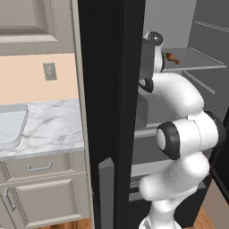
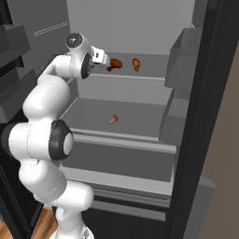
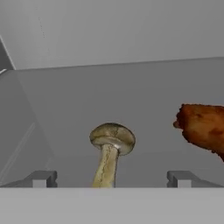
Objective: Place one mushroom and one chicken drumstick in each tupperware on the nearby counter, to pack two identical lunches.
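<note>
Right base view shows an open grey fridge: two chicken drumsticks (image 2: 115, 64) lie on the upper shelf (image 2: 149, 74), one near the middle and the other (image 2: 136, 64) just beside it toward the right edge, and one small mushroom (image 2: 113, 119) sits alone near the middle of the lower shelf (image 2: 135, 116). In the hand view a second, pale-capped mushroom (image 3: 110, 148) stands between the tips of the tool (image 3: 111, 178), whose jaws are spread wide and grip nothing, with a drumstick off to its right. In the left base view one tupperware (image 1: 11, 126) rests at the left edge of the white marble counter (image 1: 53, 127), over grey-beige drawers, below a peach wall with an outlet (image 1: 49, 71).
</note>
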Available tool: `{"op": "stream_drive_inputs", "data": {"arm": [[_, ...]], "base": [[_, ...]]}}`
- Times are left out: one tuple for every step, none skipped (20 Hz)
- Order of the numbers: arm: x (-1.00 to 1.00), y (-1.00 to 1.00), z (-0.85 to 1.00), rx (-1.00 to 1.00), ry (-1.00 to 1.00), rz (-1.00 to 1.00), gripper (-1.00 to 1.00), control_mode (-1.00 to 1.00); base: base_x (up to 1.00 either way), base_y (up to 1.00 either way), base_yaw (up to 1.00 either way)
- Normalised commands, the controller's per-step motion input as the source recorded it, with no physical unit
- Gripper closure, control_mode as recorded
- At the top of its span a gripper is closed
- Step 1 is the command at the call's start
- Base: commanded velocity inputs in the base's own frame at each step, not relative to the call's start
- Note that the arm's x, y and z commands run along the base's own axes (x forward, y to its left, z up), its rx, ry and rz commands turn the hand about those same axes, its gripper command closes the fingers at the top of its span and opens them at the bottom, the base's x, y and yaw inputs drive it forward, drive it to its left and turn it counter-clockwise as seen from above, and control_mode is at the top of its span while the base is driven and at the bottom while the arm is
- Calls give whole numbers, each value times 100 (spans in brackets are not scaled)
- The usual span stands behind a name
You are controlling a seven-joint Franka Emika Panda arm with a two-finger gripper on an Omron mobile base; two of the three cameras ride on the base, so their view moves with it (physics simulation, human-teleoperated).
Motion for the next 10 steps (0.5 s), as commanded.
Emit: {"op": "stream_drive_inputs", "data": {"arm": [[53,7,-23,0,1,-1,-100,-100],[53,4,-24,0,0,-1,-100,-100],[56,4,-25,0,0,-1,-100,-100],[57,2,-22,0,0,-2,-100,-100],[58,4,-19,0,0,-2,-100,-100],[54,5,-19,0,1,-2,-100,-100],[39,9,-26,0,4,-3,-100,-100],[4,2,-36,0,12,-7,100,-100],[-12,0,-54,0,17,-11,100,-100],[-29,0,-64,0,17,-11,100,-100]], "base": [[0,0,0],[0,0,0],[0,0,0],[0,0,0],[0,0,0],[0,0,0],[0,0,0],[0,0,0],[0,0,0],[0,0,0]]}}
